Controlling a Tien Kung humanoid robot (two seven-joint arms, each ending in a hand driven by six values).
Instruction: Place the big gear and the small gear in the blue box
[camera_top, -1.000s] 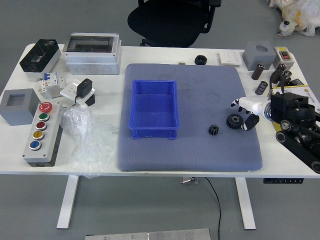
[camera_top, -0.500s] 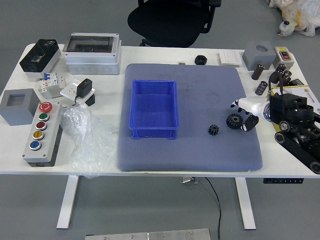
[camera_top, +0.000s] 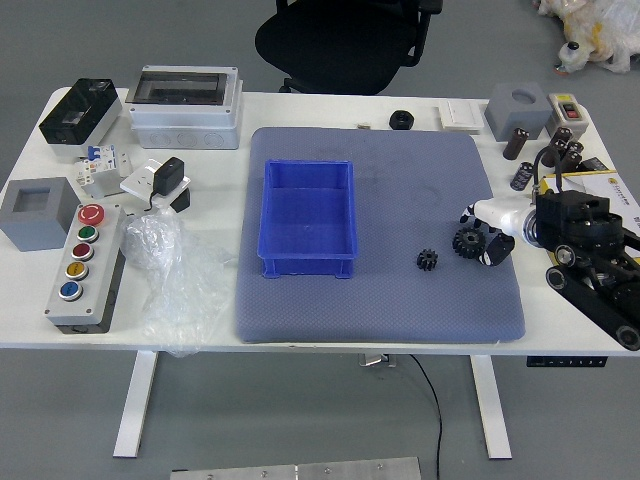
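Note:
The blue box stands on the grey-blue mat, left of its middle, with a bare floor inside. Both gears are black: the big gear lies near the mat's right edge, and the small gear lies a little to its left and nearer. From the right, my right hand reaches in low at the big gear's right side, fingers spread around that side and not closed on it. Whether the fingertips touch the gear cannot be told. My left arm is out of view.
Dark cylinders stand beyond the right hand. A black ring sits at the mat's far edge. On the left are a button panel, a clear plastic bag and a grey block. A chair is behind the table.
My right hand has moved slightly down beside the big gear. Both gears and the blue box stay where they were.

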